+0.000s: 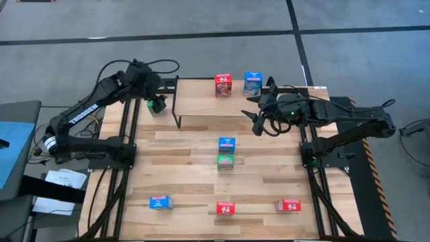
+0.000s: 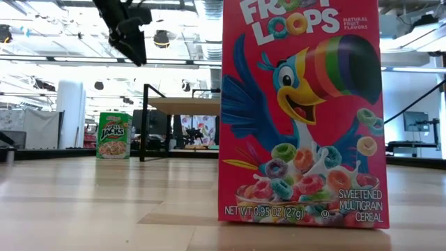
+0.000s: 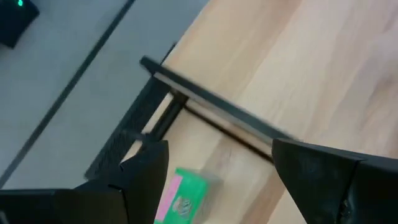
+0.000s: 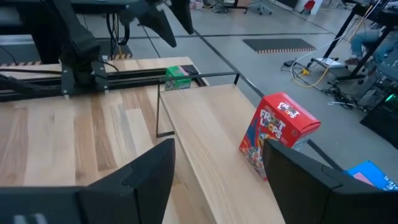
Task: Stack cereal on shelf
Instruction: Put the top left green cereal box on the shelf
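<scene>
- Shelf (image 1: 215, 107): a light-wood board on thin black legs, set at the far middle of the slatted table (image 1: 195, 175).
- Boxes on the shelf: one red box (image 1: 223, 85) and one blue box (image 1: 252, 83), side by side along its far edge (in the right wrist view the red one appears tilted, possibly not yet settled flat).
- Boxes off the shelf: a green box (image 1: 158, 105) on the table just beside the shelf's left end; a blue box (image 1: 227, 144) touching a green one (image 1: 226, 160) at table centre; along the near edge a blue box (image 1: 160, 202) and two red boxes (image 1: 226, 208) (image 1: 289, 206), well apart from one another. Only eight are counted in the high view.
- Right gripper (image 1: 257, 115): held at the shelf's right end, near the two shelved boxes; fingers spread apart, nothing seen between them.
- Left gripper (image 3: 217, 174): poised directly over the green box beside the shelf's left end; fingers spread, box framed between them but not gripped.
- Step judged in hand: pickup of that green box by the left arm.
- Handling note: the descent is best kept vertical, fingers squared to the box's narrow faces, the shelf leg avoided; closure should be gentle, as such a light box may be tipped or skidded.
</scene>
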### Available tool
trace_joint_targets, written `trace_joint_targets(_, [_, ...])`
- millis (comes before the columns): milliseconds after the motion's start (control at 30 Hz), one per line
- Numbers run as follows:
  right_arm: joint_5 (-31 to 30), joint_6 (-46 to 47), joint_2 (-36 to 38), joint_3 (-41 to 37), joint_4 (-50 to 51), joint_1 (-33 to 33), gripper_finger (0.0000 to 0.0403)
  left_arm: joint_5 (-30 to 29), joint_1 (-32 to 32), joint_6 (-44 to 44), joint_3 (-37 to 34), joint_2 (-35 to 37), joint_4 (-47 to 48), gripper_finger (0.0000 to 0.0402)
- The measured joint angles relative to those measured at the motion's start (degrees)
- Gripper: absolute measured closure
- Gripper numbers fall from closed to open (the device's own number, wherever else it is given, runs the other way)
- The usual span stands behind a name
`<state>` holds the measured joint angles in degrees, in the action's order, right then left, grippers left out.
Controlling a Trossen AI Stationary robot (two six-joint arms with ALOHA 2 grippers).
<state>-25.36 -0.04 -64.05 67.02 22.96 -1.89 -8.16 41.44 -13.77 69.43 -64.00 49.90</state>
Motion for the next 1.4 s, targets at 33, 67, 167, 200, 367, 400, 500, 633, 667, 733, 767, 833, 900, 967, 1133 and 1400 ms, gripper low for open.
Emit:
trace_joint_targets(33, [0.0, 0.0, 0.0, 0.0, 0.1, 0.0, 0.0135, 0.0, 0.8, -0.7, 0.0, -0.8, 0.5, 0.0127])
trace_joint_targets(67, [0.0, 0.0, 0.0, 0.0, 0.5, 0.0, 0.0135, 0.0, 1.6, -1.4, 0.0, -1.7, 1.0, 0.0127])
trace_joint_targets(167, [0.0, 0.0, 0.0, 0.0, 1.7, 0.0, 0.0135, 0.3, 3.8, -2.9, 0.0, -3.8, 1.3, 0.0127])
trace_joint_targets(200, [0.0, 0.0, 0.0, 0.0, 2.3, 0.0, 0.0135, 0.3, 4.5, -3.5, 0.0, -4.4, 1.6, 0.0127])
trace_joint_targets(367, [0.1, 0.1, 0.0, 0.0, 3.6, 0.0, 0.0135, 0.2, 7.9, -4.7, 0.0, -7.6, 2.4, 0.0127])
trace_joint_targets(400, [0.1, 0.1, 0.0, 0.0, 3.8, 0.0, 0.0135, 0.2, 8.5, -4.9, 0.0, -8.3, 2.8, 0.0127])
trace_joint_targets(500, [0.5, 0.1, 0.0, 0.0, 4.2, 0.0, 0.0135, 0.0, 9.6, -6.3, 0.0, -10.2, 4.7, 0.0127])
trace_joint_targets(633, [1.2, 0.2, 0.0, 0.0, 5.2, 0.0, 0.0135, 0.0, 10.6, -7.2, 0.0, -13.0, 5.9, 0.0127])
trace_joint_targets(667, [1.2, 0.3, 0.0, 0.0, 5.4, 0.0, 0.0135, -0.2, 10.7, -7.5, 0.0, -13.7, 6.0, 0.0127])
trace_joint_targets(733, [1.2, 1.7, 0.0, 0.0, 5.7, 0.0, 0.0135, -0.4, 11.0, -7.8, 0.0, -15.1, 6.5, 0.0127])
trace_joint_targets(767, [1.2, 2.3, 0.0, 0.0, 5.6, 0.0, 0.0135, -0.7, 11.1, -8.0, 0.0, -15.8, 6.7, 0.0127])
trace_joint_targets(833, [1.3, 3.0, 0.0, 0.0, 5.6, 0.0, 0.0135, -0.7, 11.2, -8.5, 0.0, -16.9, 6.9, 0.0127])
trace_joint_targets(900, [1.3, 3.0, 0.0, 0.0, 5.6, 0.0, 0.0135, -1.0, 11.2, -9.4, 0.0, -17.7, 7.4, 0.0127])
trace_joint_targets(967, [1.3, 3.0, 0.0, 0.0, 5.6, 0.0, 0.0135, -1.4, 11.2, -10.5, 0.0, -18.3, 7.7, 0.0127])
trace_joint_targets(1133, [1.3, 3.1, 0.0, 0.0, 5.9, 0.0, 0.0135, -1.7, 11.7, -13.3, 0.0, -18.7, 7.7, 0.0127])
trace_joint_targets(1400, [1.3, 3.2, 0.0, 0.0, 7.2, 0.0, 0.0135, -1.3, 13.9, -17.2, -0.7, -18.7, 8.5, 0.0127])
